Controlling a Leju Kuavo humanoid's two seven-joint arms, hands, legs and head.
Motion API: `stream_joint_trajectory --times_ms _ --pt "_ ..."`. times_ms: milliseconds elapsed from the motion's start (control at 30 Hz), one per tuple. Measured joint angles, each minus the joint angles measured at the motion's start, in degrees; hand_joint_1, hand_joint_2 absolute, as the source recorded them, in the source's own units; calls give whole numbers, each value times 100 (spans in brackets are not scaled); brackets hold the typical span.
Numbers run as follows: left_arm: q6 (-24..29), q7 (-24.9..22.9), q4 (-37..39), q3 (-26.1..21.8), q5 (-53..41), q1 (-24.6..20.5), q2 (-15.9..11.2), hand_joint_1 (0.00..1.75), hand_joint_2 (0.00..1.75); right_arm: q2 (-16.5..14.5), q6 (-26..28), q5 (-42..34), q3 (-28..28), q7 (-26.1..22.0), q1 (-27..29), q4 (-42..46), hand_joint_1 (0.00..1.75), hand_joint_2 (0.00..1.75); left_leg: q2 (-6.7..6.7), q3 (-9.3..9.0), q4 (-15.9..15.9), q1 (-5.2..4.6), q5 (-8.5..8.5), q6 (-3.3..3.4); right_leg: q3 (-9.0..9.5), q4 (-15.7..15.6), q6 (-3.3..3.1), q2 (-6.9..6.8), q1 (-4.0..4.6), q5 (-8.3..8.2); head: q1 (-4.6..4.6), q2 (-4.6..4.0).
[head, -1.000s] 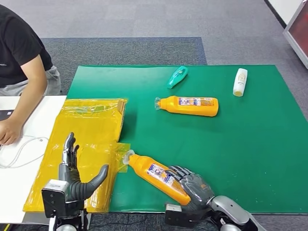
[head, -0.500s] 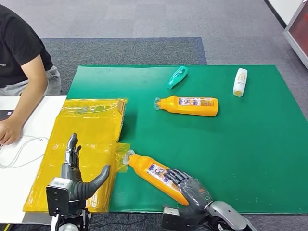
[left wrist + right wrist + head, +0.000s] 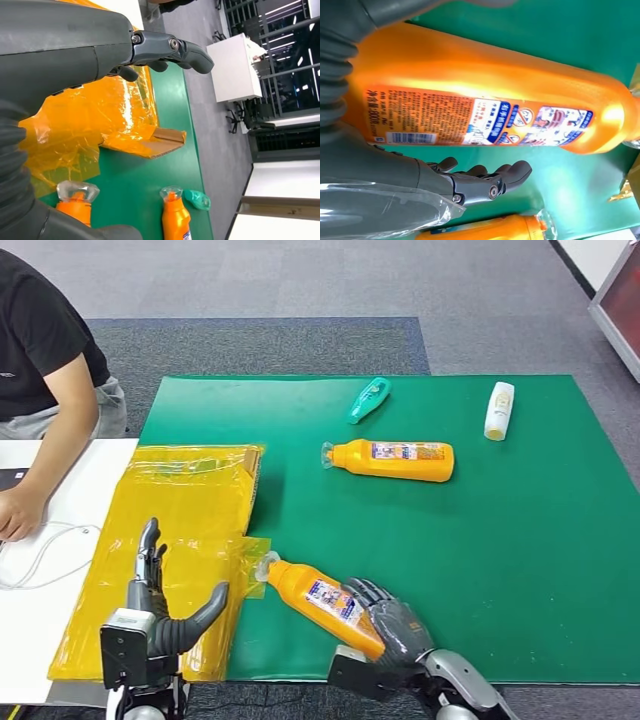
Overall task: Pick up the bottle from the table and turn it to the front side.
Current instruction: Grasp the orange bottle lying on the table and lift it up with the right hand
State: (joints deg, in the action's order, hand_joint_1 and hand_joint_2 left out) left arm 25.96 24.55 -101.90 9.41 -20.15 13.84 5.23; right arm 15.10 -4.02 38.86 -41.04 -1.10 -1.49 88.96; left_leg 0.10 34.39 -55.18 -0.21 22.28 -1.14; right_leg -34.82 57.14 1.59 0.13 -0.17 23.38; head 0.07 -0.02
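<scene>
An orange bottle with a clear cap lies on its side near the front edge of the green mat, label up, cap pointing left. My right hand sits around its base end, thumb on one side and fingers on the other. A strip of green mat shows between those fingers and the bottle. My left hand hovers open over the yellow plastic bags, holding nothing. The left wrist view catches the bottle's cap.
A second orange bottle lies mid-mat, with a teal bottle behind it and a white bottle at the far right. A person sits at the left by a white table with a cable.
My right hand has slid slightly left along the bottle's base end. The bottle has stayed in place, and the left hand has barely moved.
</scene>
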Motion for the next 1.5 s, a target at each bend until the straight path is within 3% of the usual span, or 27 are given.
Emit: stream_joint_trajectory --times_ms 300,667,700,733,800,833,867,1367,1467,1500 --pt "21 0 0 3 -75 9 -5 0 175 -196 -10 6 23 -71 -55 -133 0 175 0 0 0 0 0 0 1 0 0 0 0 0 0 0" --pt "103 -6 0 5 -199 19 -49 0 175 -222 -1 216 -7 -40 -112 -222 1 175 0 0 0 0 0 0 1 0 0 0 0 0 0 0" --pt "103 -14 0 5 -210 20 -53 0 175 -222 -6 259 -10 -14 -123 -230 19 175 0 0 0 0 0 0 1 0 0 0 0 0 0 0" --pt "103 -17 0 4 -221 20 -57 0 175 -222 -13 308 -16 18 -136 -238 50 175 0 0 0 0 0 0 1 0 0 0 0 0 0 0" --pt "104 -21 0 3 -238 20 -64 0 175 -222 -31 407 -28 82 -165 -259 137 175 0 -1 0 0 -1 0 2 0 0 0 0 0 0 0" --pt "106 -22 0 3 -244 20 -68 0 175 -222 -38 443 -34 106 -179 -269 162 175 0 -1 0 0 -1 0 2 0 0 0 0 0 0 0" --pt "108 -22 0 3 -250 20 -71 0 175 -222 -44 468 -39 124 -193 -279 175 175 0 -1 0 0 -1 0 2 0 0 0 0 0 0 0" --pt "256 -72 -72 -13 -458 99 -80 0 175 -236 134 1003 -83 405 -359 -342 175 175 1 -23 0 1 0 -2 20 0 -1 2 2 0 1 0" --pt "287 -73 -86 -19 -509 125 -79 0 175 -239 136 1135 -96 417 -345 -342 166 175 1 -24 0 0 0 -1 23 0 0 2 1 0 1 0" --pt "296 -73 -91 -21 -523 131 -79 0 175 -240 140 1183 -99 423 -342 -342 154 175 1 -25 0 0 0 0 23 0 0 2 1 0 0 0"
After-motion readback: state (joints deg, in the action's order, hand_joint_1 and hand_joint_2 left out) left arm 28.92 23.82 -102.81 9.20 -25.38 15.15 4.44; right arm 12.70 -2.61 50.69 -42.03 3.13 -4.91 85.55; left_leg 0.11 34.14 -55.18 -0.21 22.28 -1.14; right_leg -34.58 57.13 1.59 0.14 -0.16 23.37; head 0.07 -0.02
